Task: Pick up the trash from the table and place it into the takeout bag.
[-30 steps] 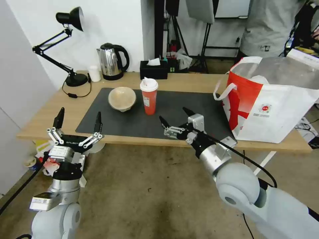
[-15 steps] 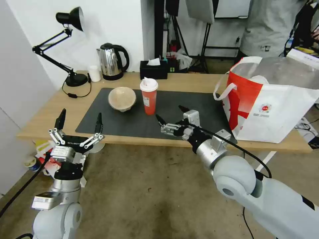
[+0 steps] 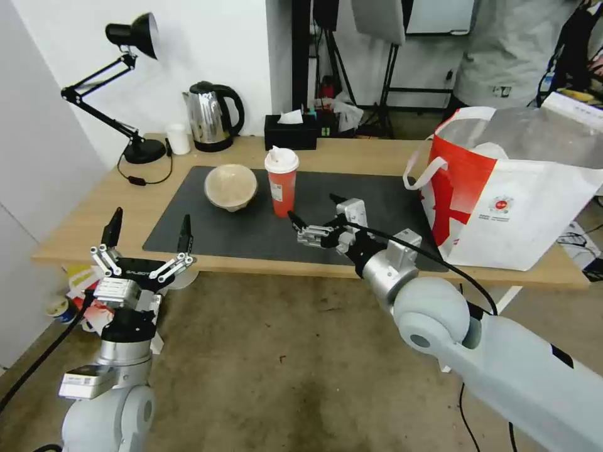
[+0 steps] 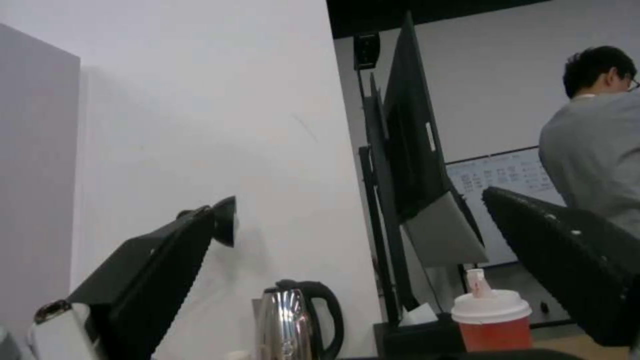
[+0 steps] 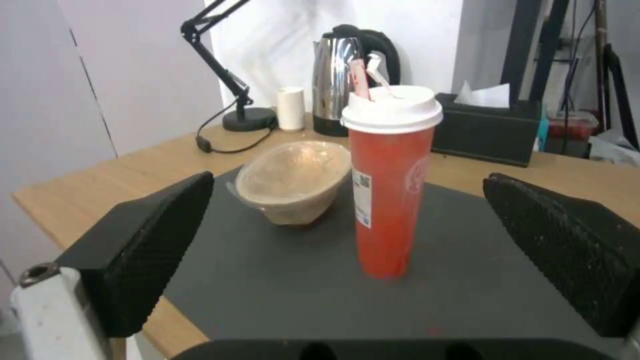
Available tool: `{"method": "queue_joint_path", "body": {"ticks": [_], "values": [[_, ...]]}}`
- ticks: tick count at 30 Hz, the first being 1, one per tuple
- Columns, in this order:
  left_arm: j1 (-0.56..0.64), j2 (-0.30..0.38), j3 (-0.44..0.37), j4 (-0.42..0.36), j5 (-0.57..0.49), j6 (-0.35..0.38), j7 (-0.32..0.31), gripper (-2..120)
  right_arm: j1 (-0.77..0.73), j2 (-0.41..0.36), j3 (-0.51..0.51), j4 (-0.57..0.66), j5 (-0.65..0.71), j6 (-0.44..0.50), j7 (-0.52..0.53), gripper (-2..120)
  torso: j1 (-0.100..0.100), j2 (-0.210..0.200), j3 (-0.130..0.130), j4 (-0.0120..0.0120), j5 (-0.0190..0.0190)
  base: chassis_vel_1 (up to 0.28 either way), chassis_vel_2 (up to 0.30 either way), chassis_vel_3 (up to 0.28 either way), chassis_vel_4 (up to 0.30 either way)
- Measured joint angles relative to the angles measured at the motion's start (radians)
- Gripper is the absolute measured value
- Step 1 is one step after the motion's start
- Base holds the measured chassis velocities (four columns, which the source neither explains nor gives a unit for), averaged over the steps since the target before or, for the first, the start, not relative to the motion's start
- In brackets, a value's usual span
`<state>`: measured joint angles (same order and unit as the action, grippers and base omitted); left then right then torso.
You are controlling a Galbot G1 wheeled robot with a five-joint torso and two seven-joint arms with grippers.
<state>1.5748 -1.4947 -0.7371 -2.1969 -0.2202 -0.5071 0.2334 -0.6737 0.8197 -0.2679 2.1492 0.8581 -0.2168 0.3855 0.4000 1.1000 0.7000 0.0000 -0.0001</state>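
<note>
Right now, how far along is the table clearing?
Nothing visibly bagged yet: the takeout bag shows only lining. In hand: the open right gripper faces the red cup, not touching. Left: cup and beige bowl on the mat. Left gripper waits, open, above the table edge.

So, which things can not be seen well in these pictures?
- Inside of the takeout bag, head view: hidden by its own walls and silvery lining.
- Red cup, left wrist view: bottom cut off by the picture's edge.
- Label on the red cup, right wrist view: print too small to read.
</note>
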Motion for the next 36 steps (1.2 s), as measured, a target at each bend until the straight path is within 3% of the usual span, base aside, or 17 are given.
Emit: {"method": "queue_joint_path", "body": {"ticks": [36], "values": [[-0.010,0.009,0.001,0.018,0.001,-0.002,0.002,100,0.137,0.052,-0.080,-0.131,0.063,-0.011,-0.032,100,0.000,0.000,0.000,0.0000,0.0002,0.000,0.000,0.000,0.000]]}}
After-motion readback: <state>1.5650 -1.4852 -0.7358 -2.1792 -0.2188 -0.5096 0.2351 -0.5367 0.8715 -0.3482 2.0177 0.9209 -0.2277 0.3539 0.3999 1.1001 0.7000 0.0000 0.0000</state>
